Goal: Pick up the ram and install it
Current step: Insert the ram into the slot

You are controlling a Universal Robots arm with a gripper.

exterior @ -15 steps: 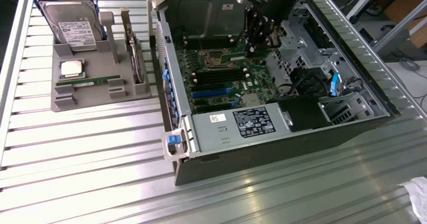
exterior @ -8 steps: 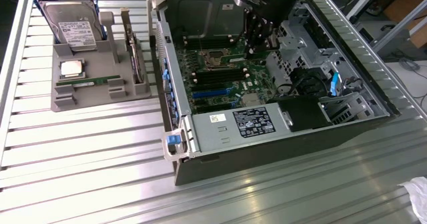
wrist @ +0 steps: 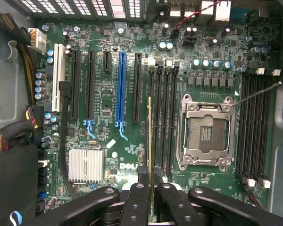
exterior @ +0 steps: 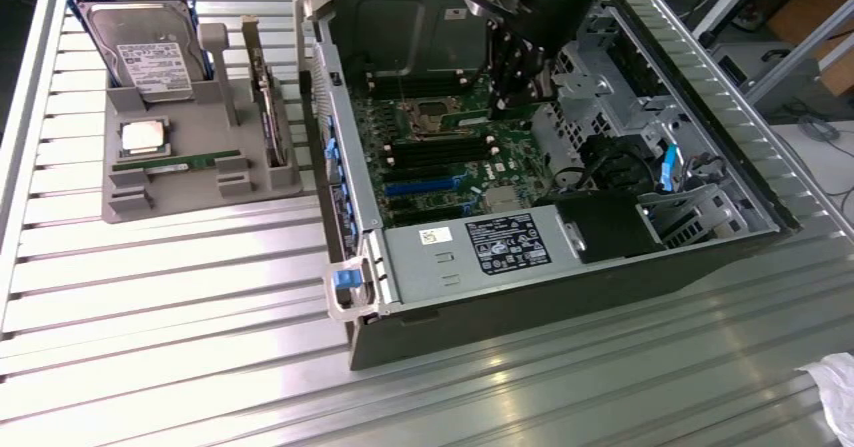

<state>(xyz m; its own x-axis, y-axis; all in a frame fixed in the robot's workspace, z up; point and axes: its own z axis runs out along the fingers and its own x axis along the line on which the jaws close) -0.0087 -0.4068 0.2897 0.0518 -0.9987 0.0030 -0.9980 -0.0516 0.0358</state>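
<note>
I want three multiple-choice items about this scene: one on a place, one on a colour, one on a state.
1. Where is the ram that the fingers hold?
A. on the grey tray
B. inside the case, over the board
C. on the table beside the case

2. What colour is the finned heat sink on the board?
A. silver
B. red
C. blue

3. In what state is the CPU socket?
A. covered by a fan
B. holding a chip
C. empty

Answers:
1 B: the wrist view shows the stick edge-on between the fingers, above the black slots.
2 A: its fins are bright metal.
3 C: the bare contact field shows inside the metal frame.
</note>
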